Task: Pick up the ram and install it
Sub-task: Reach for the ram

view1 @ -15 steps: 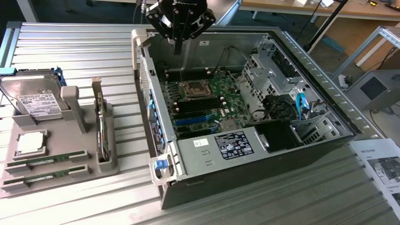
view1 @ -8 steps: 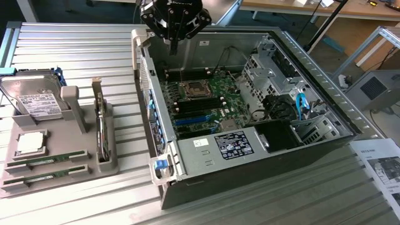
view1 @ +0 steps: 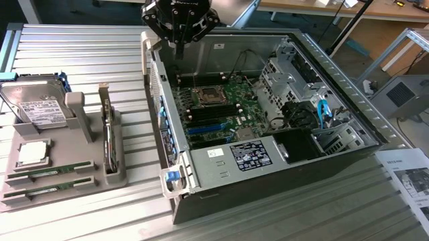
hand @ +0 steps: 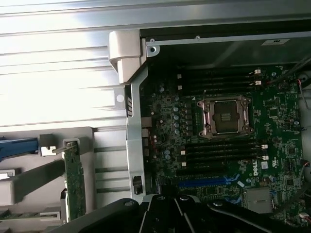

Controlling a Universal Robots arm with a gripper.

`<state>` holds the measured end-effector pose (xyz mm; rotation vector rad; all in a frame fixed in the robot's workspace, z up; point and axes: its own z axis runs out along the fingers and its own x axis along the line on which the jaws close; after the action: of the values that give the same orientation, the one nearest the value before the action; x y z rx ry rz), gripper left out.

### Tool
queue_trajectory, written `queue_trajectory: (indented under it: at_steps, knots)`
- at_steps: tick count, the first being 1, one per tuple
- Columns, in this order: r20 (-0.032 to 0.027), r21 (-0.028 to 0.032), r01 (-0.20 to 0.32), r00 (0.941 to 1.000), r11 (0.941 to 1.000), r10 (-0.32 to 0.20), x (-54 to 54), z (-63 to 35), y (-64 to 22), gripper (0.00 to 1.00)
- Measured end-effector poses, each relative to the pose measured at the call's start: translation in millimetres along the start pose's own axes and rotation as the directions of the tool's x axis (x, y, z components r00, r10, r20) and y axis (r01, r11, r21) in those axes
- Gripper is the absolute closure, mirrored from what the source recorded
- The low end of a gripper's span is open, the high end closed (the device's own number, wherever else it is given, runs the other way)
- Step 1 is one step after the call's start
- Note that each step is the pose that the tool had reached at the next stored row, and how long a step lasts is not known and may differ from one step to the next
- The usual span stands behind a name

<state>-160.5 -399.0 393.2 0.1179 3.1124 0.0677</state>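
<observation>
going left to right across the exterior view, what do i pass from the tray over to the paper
ram sticks → upright green card → processor socket → metal drive cage → printed sheet

An open computer case [view1: 221, 201] is lying sideways, exposing its motherboard [view1: 231, 103]. A hard drive [view1: 37, 103] and expansion card [view1: 109, 138] are standing in a grey holder [view1: 80, 113].

A lab: opened computer case [view1: 282, 188] on ribbed metal bench [view1: 87, 40], desks [view1: 375, 10] behind
</observation>
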Motion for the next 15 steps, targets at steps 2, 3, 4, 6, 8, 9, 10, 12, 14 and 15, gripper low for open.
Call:
queue_trajectory:
  at_steps: [2,3,4,6,8,9,10,12,14,15]
  knots:
    - [0.0000,0.0001,0.000,1.0000,1.0000,0.000,3.1,-0.1,-0.2,0.89]
    - [0.0000,0.0001,0.000,1.0000,1.0000,0.000,4.8,-0.2,-0.4,0.89]
    - [0.0000,0.0001,0.000,1.0000,1.0000,0.000,6.3,-0.2,-0.5,0.89]
    - [0.0000,0.0001,0.000,1.0000,1.0000,0.000,9.7,-0.3,-0.8,0.89]
    - [0.0000,0.0001,0.000,1.0000,1.0000,0.000,13.1,-0.4,-1.0,0.89]
    - [0.0000,0.0001,0.000,1.0000,1.0000,0.000,14.8,-0.5,-1.1,0.89]
    - [-0.0001,0.0001,0.000,1.0000,1.0000,0.000,16.5,-0.5,-1.2,0.89]
    - [0.0000,0.0001,0.000,1.0000,1.0000,0.000,21.9,-0.7,-1.7,0.89]
    - [0.0000,0.0001,0.000,1.0000,1.0000,0.000,28.1,-0.8,-2.1,0.89]
    - [0.0000,0.0000,0.000,1.0000,1.0000,0.000,30.1,-0.8,-2.3,0.89]
